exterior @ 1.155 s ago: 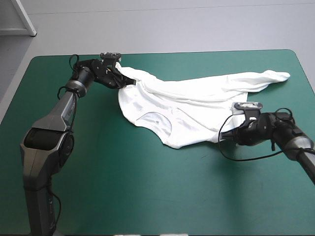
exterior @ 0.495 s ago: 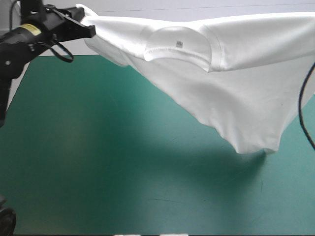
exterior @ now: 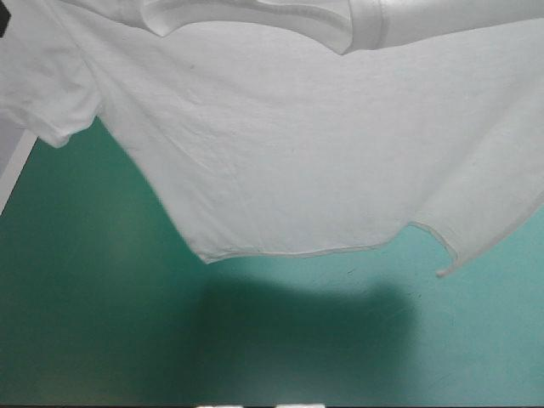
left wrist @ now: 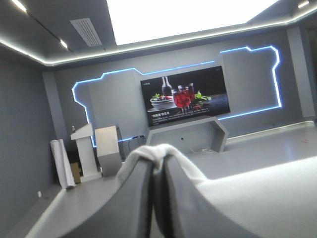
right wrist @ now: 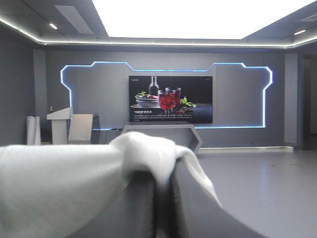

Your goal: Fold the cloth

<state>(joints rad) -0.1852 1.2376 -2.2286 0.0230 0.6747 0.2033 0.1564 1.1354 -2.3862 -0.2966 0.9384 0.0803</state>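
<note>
The white T-shirt (exterior: 280, 136) hangs lifted high over the teal-green table (exterior: 102, 323) and fills the upper part of the high view, its collar near the top and its hem hanging lowest. Neither arm shows in the high view. My left gripper (left wrist: 158, 161) is shut on the T-shirt, a white fold of the T-shirt (left wrist: 148, 153) bunched over its fingertips. My right gripper (right wrist: 166, 171) is shut on the T-shirt too, white cloth of the T-shirt (right wrist: 143, 146) draped over its tips and spreading to one side. Both wrist views look level into the room.
The hanging shirt casts a dark shadow (exterior: 306, 340) on the table beneath it. The table's left edge (exterior: 17, 166) shows under one sleeve.
Both arms have raised the shirt from lying crumpled on the table to hanging high in front of the camera. It now hangs spread wider and the arms have left the high view.
</note>
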